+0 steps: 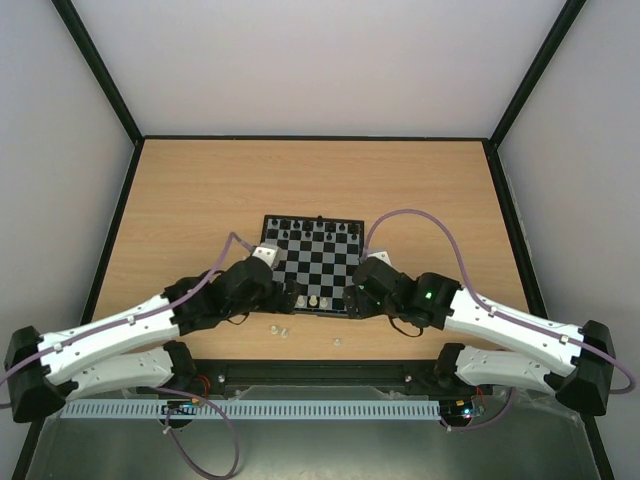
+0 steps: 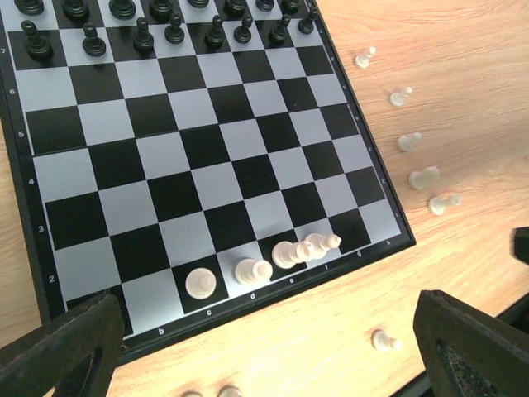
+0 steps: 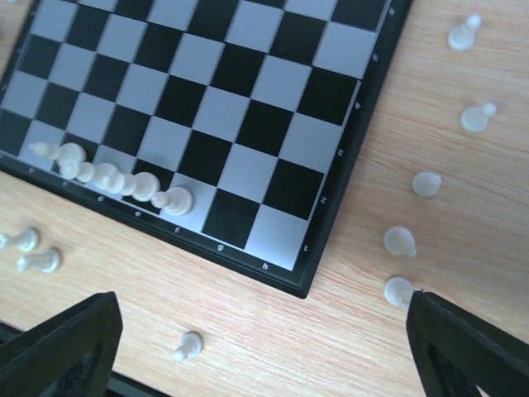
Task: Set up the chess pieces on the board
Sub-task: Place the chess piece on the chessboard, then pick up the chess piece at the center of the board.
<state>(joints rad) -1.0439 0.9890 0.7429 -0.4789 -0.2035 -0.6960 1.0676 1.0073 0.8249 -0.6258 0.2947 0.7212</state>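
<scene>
The left gripper and right gripper are spread, empty; a low swing could tip the crowded white pieces.

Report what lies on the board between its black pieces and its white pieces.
Nothing: bare squares of the board separate the black pieces from the white pieces, clearest in the left wrist view.

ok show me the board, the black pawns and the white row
board (image 2: 211, 169), left wrist view, bare middle square
black pawns (image 2: 143, 37), left wrist view, third pawn from left
white row (image 2: 252, 270), left wrist view, second piece from left
</scene>
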